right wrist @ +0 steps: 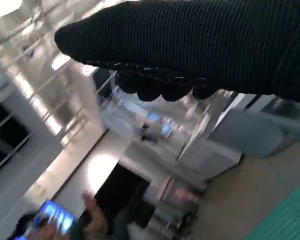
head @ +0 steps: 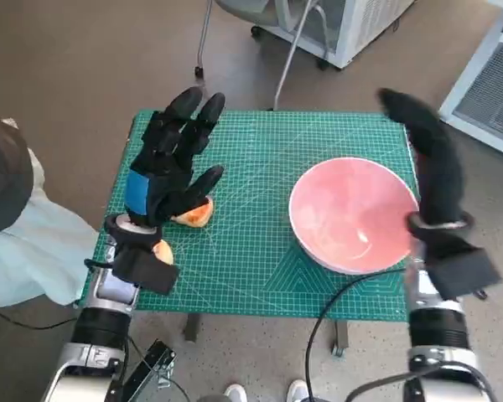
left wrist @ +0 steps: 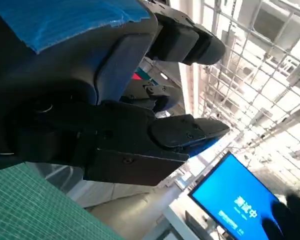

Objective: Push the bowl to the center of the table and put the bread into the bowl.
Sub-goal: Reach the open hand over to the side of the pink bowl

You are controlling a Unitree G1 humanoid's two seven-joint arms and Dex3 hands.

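Two hands hover open-fingered and empty: left hand above the bread, right hand at the bowl's 3 o'clock rim. Bread lies at the bowl's 9 o'clock.

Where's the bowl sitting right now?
In the head view the bowl sits on the mat's right half, near the right edge, just beside the right hand. The bread lies across the mat under the left hand.

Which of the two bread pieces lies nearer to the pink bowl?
The bread piece under the left hand's thumb; the other piece lies by the wrist, farther from the bowl.
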